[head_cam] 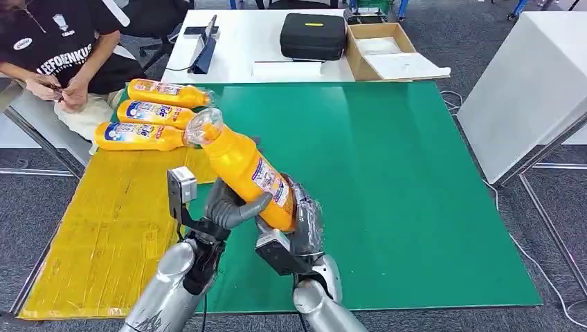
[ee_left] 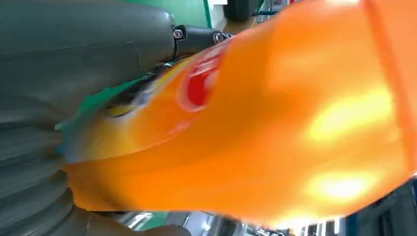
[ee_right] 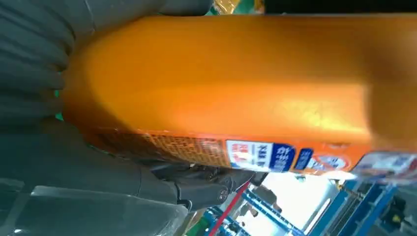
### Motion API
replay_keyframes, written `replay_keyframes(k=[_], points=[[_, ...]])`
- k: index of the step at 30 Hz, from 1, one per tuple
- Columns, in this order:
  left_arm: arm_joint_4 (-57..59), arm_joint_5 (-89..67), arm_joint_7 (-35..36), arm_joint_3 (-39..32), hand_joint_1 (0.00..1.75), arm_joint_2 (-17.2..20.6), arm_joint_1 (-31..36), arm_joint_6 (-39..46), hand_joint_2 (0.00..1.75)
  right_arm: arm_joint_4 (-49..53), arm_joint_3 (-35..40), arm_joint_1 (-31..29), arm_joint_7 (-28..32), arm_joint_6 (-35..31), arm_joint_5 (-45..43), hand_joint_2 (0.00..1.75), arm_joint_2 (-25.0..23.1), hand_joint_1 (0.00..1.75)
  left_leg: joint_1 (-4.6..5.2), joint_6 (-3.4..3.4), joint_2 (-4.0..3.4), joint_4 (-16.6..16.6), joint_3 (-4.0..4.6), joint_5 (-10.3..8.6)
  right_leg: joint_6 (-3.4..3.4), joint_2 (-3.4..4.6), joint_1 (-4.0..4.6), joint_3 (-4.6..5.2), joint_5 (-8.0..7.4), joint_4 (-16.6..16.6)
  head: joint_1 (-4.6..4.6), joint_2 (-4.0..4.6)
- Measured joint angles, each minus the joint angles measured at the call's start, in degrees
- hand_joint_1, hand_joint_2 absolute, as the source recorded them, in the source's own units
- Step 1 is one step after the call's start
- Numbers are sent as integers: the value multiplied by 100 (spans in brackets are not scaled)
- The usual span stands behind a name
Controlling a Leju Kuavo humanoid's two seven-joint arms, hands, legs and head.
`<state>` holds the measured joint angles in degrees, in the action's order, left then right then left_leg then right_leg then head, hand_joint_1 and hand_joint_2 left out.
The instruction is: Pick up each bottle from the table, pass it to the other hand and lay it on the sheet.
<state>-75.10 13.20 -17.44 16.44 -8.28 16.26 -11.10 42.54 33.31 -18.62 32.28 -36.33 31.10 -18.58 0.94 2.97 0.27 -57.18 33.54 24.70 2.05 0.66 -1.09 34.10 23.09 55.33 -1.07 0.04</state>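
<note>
- Both hands, left hand (head_cam: 232,206) and right hand (head_cam: 302,225), grip one orange bottle (head_cam: 242,164), neck tilted toward eleven o'clock.
- Three bottles (head_cam: 154,114) lie on the yellow sheet (head_cam: 104,235).

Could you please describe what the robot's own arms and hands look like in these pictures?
Both arms are silver metal with black joint sections. The left hand is grey with a thick thumb; a small grey box sits on a black bracket at its wrist. The right hand has dark fingers under clear plastic wrap. Close up, both show grey ribbed covers.
</note>
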Motion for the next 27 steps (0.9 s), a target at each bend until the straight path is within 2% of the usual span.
replay_keyframes(k=[10,11,12,13,14,15,27], points=[[-37,262,63,-330,0,0,120,-168,175,-514,125,-88,-114,-29,160,175,-18,175,0,0,-1,0,1,0,0,0,0,4,0,0,0,0],[-37,273,76,-343,26,0,121,-194,175,-540,125,-92,-127,-31,169,175,-18,175,1,0,-1,0,1,0,0,0,0,5,1,0,0,0],[-37,286,81,-361,136,0,123,-223,175,-565,125,-96,-134,-33,171,175,-18,175,1,0,-1,0,1,0,0,0,0,5,1,0,0,-2],[-37,295,83,-376,140,0,123,-247,175,-584,125,-98,-142,-35,171,175,-16,175,1,0,-1,0,1,0,0,1,0,6,0,0,0,0],[-35,301,83,-391,164,-2,124,-273,175,-604,123,-101,-144,-37,171,175,-18,175,1,0,-2,0,1,0,0,1,0,6,0,0,0,0],[-35,301,83,-396,175,-4,124,-302,175,-619,120,-102,-151,-44,171,175,-16,175,1,0,-1,-1,1,0,0,1,0,6,0,0,0,0],[59,225,87,-393,175,-52,200,-409,175,-665,31,-103,-129,-70,158,175,-18,175,1,0,-2,-1,0,0,0,1,1,7,0,0,-2,0]])
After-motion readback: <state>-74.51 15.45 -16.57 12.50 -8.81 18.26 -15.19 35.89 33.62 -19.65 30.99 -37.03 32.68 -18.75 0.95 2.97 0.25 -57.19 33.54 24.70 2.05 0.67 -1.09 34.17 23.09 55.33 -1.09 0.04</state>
